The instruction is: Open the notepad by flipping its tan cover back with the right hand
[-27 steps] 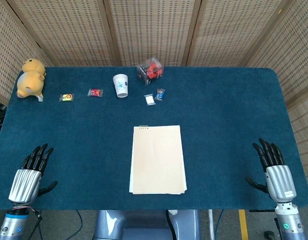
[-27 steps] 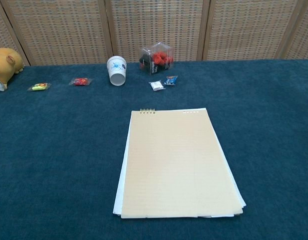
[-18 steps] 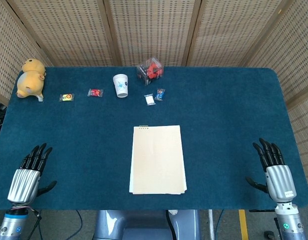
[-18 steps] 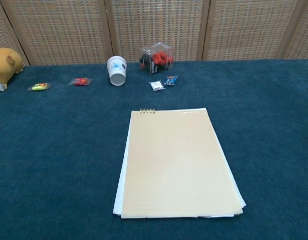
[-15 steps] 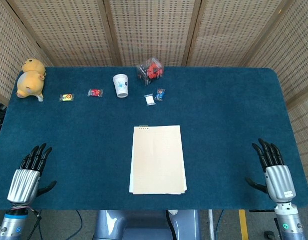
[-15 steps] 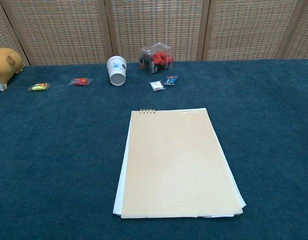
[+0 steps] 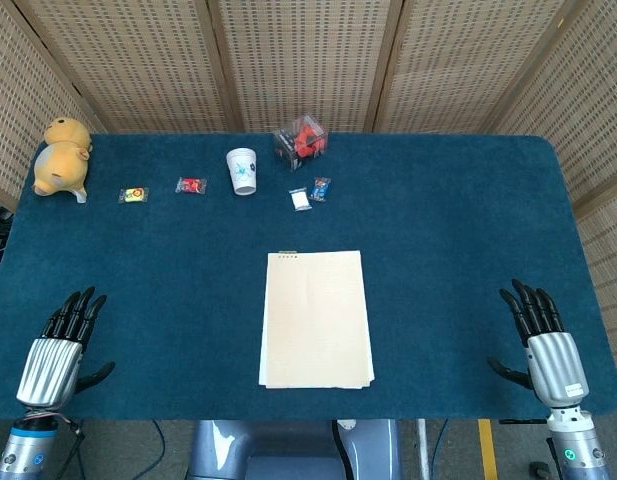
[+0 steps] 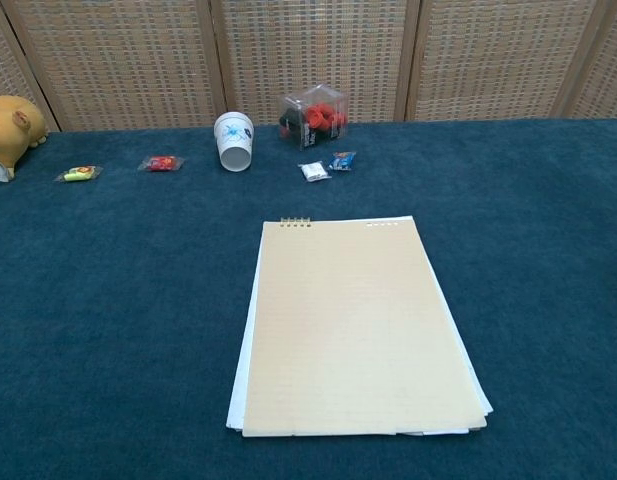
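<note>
A blue-carpeted table (image 7: 448,215) is backed by woven cane panels (image 7: 298,60). The notepad (image 7: 316,319) is laid flat at the centre of the near half, its tan cover (image 8: 358,325) closed. The right hand (image 7: 541,336) is held at the near right edge, fingers spread, nothing grasped, well apart from the notepad. The left hand (image 7: 62,342) is likewise spread and unladen at the near left edge.

no words, numbers or brand names can be read here. the white paper cup (image 8: 234,141) at the far side of the bench (image 8: 548,250) bears a blue print too small to make out, and the small wrappers (image 8: 342,160) beside it show only blurred colour.
</note>
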Controlling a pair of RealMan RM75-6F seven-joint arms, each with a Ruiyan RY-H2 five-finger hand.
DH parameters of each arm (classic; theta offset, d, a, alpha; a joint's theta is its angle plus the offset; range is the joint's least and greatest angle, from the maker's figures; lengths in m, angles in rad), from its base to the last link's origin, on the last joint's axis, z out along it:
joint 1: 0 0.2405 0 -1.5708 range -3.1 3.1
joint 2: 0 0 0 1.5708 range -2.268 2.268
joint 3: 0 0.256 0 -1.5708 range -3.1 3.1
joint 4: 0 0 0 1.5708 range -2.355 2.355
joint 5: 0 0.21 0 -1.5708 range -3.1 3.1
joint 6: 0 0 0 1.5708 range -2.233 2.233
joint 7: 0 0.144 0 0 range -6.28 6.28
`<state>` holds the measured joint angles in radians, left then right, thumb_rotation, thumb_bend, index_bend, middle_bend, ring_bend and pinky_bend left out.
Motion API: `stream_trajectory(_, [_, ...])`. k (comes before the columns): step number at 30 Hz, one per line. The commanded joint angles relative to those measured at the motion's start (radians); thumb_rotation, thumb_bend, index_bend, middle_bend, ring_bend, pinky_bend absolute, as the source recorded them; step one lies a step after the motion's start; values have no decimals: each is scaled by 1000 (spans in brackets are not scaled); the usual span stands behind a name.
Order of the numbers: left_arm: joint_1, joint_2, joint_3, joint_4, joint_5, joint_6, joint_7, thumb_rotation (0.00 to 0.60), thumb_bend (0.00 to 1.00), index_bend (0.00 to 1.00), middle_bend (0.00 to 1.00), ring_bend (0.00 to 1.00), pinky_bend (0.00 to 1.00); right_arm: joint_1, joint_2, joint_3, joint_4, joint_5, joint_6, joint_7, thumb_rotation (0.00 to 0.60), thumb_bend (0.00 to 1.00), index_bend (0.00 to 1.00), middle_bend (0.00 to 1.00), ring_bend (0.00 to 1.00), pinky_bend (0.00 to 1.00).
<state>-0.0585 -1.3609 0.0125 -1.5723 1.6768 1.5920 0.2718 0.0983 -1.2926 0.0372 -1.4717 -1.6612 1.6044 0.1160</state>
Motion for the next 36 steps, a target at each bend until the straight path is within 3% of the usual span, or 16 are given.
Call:
stream_trajectory(1, [2,1,2,-3,2,3,2,600,73,0,0,0,169,4,3,-17,-4,-30,2,24,600,157,38,0,0,0])
stream_trajectory(8, [2,4,-1,-7,0,4,-4,600,72,0,0,0,169,15,-7,-79,-1,-115,-18,57,600,157,39,0,0,0])
stream_trajectory(18, [3,3,1,-9,3,5,-2,600,73,0,0,0,169,49,-74,-149,-8,-234,-80,-13,600,157,40,0,0,0])
stream_trajectory(36, [3,7,-1,-12,5,7,-17,600,73,0,0,0,169,103,-186,-121,-72,-161,-234,-128,600,155,48,0,0,0])
